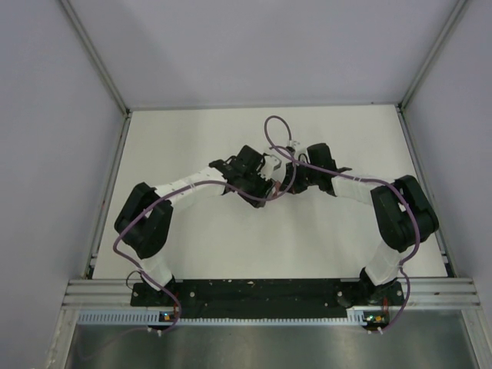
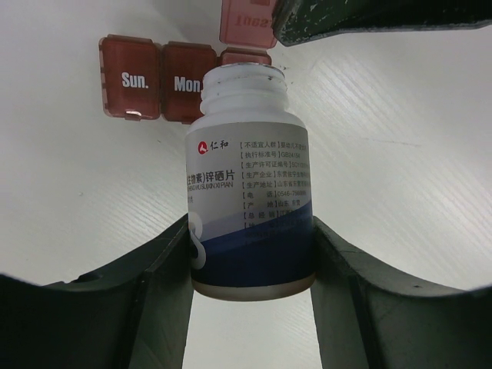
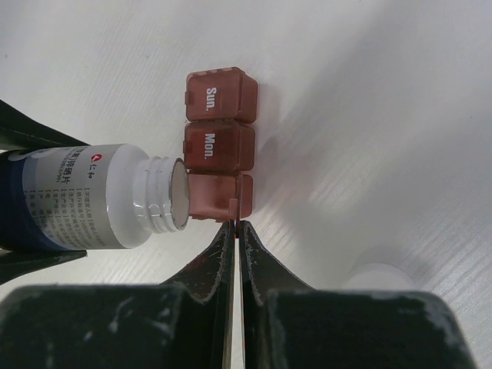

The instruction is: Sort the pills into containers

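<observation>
Two robot arms meet over the middle of a white worktop (image 2: 400, 154). A dark red-brown strip of containers (image 2: 161, 81) lies there, three square compartments joined in a row. The first two have their covers down, printed "Sun." and "Mon.". The third compartment's lid (image 2: 246, 19) stands raised.

The left pincer (image 2: 250, 231) is partly open and grips a white pill bottle (image 2: 250, 177) by its lower body, one finger on each side. The bottle has a blue band and Chinese print on its label, and no cap on it. It is tipped on its side, with its open mouth just beside the third compartment.

The right pincer (image 3: 235, 227) is closed tight at the edge of that third compartment, pinching the thin raised lid between its fingers.
</observation>
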Controlling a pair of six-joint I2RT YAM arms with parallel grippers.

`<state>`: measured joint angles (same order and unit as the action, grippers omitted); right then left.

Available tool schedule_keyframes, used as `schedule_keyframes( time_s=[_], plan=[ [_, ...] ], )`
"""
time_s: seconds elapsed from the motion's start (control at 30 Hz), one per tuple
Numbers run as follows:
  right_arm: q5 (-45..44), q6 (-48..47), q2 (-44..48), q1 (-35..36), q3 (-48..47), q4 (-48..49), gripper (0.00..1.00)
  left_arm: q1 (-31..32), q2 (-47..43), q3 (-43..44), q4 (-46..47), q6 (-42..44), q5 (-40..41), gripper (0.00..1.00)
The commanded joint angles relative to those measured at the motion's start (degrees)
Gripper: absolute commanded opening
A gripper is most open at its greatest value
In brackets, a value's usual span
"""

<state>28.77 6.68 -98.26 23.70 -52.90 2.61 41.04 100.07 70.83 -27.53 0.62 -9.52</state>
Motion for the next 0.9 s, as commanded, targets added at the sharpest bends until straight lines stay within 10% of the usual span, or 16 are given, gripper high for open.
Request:
schedule_keyframes(
  time_s=[0.0, 0.87],
  plan=[
    [1.28, 0.00, 2.11, -0.50, -0.01, 3.01, 0.00, 0.18, 1.00, 2.74, 0.28, 0.87, 0.12, 0.00],
    [1.90, -0.09, 1.75, -0.68, -0.09, 2.93, 0.00, 0.18, 3.29, 6.08, -3.76, 2.19, -0.41, 0.00]
  ],
)
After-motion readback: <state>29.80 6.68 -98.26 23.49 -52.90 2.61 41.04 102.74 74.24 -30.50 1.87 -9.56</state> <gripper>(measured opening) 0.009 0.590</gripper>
